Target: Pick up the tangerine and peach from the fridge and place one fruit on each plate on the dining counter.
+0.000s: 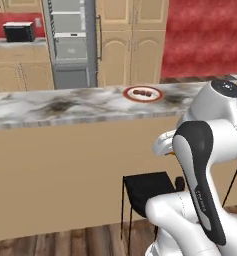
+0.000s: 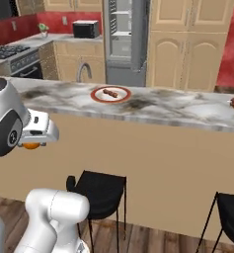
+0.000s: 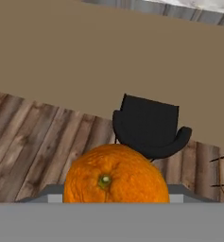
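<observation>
The fridge (image 2: 126,37) stands at the far wall. The dining counter (image 1: 65,107) spans the scene nearer. The red-rimmed white plate (image 2: 110,94) rests on its top. A black stool (image 3: 149,127) stands below. The gripper (image 2: 33,143) grasps the tangerine (image 3: 116,177) near the counter front.

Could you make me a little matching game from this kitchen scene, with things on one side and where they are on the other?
Things:
1. tangerine
2. red-rimmed plate
3. black stool
4. fridge

Places:
A. on the wooden floor, before the dining counter's tan front
B. at the hand
C. on the marbled top
D. against the far wall, between tan cupboards

Pairs: 1-B, 2-C, 3-A, 4-D
</observation>
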You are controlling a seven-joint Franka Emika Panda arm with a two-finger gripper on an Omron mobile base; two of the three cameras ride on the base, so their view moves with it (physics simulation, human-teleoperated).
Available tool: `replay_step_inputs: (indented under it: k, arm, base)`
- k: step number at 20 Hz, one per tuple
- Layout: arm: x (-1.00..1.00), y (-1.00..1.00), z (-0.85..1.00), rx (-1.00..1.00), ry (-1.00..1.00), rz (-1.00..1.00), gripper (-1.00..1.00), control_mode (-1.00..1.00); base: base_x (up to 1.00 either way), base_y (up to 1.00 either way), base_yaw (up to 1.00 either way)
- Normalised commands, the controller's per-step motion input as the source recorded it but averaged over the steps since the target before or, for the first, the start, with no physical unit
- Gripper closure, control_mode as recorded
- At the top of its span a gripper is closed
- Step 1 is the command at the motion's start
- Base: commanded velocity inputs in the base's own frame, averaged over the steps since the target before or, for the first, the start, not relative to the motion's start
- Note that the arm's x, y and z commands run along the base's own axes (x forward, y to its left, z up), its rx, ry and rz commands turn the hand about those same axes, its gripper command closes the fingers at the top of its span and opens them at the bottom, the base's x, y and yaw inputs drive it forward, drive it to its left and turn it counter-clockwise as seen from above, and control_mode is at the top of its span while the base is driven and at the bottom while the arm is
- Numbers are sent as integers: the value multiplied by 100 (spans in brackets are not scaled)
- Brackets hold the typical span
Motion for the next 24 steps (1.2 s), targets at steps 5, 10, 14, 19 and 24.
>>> replay_step_inputs:
  k: [5,10,14,19,24]
  arm:
    - [0,0,0,0,0,0,100,100]
    - [0,0,0,0,0,0,100,100]
    - [0,0,0,0,0,0,100,100]
    - [0,0,0,0,0,0,100,100]
    - [0,0,0,0,0,0,100,100]
  base:
    - [41,51,-36]
    - [53,50,-25]
    - [62,9,-14]
    - [79,0,-10]
    - [10,0,-2]
